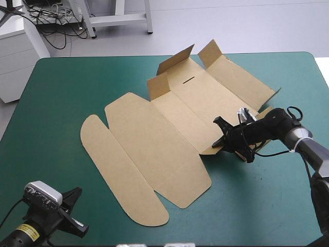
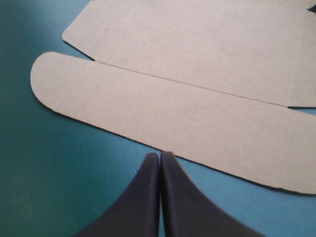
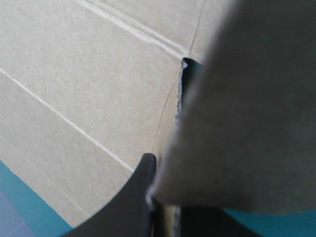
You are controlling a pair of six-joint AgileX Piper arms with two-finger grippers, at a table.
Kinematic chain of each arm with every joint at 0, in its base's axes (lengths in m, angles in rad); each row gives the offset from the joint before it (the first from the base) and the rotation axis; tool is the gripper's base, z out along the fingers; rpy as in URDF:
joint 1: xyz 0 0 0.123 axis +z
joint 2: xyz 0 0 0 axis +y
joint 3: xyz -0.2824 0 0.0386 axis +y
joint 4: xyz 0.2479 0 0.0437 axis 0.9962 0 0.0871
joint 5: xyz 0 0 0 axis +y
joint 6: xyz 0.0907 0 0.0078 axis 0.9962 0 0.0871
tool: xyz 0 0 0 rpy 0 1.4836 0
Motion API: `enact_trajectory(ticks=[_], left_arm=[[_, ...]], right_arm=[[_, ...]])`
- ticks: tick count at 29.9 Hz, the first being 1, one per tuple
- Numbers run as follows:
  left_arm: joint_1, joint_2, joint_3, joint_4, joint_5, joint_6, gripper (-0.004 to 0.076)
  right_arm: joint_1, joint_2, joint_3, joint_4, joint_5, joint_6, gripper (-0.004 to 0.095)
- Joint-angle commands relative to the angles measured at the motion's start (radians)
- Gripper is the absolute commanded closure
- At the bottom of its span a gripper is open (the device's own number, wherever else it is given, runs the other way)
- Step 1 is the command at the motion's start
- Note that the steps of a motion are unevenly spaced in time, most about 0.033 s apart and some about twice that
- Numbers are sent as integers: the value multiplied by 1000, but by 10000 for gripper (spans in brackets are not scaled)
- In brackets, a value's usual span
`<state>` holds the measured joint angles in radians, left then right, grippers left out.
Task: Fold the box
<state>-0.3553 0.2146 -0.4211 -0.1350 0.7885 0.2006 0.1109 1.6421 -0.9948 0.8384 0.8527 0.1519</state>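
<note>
The brown box (image 1: 169,134) lies mostly flat across the middle of the table, its rounded lid flap (image 1: 118,175) toward the near left. At the far end, short flaps (image 1: 175,60) stand raised. My right gripper (image 1: 223,136) is at the sheet's near right edge, shut on a small side flap (image 3: 247,113), which is lifted and hides one finger; the other black finger (image 3: 140,197) presses against it. My left gripper (image 1: 71,201) hovers near the table's front left corner, shut and holding nothing, its tips (image 2: 159,158) just short of the rounded lid flap (image 2: 163,113).
The long right wall panel (image 1: 241,82) lies slightly raised toward the far right. Bare teal-green cover (image 1: 257,206) spans the near right and the far left. White cabinets and cables stand beyond the far edge.
</note>
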Motion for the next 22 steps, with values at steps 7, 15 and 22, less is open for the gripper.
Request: enact_trajectory(ticks=[7, 15, 22], left_arm=[[-7, 13, -26, -16, -70, -7, 734], [-7, 13, -26, -16, -71, -7, 734], [-7, 13, -26, -19, -71, -7, 734]], right_arm=[[9, -33, -138, -170, 63, 36, 917], [9, -1, -371, -583, 278, 41, 917], [9, 135, -602, -725, 401, -108, 917]])
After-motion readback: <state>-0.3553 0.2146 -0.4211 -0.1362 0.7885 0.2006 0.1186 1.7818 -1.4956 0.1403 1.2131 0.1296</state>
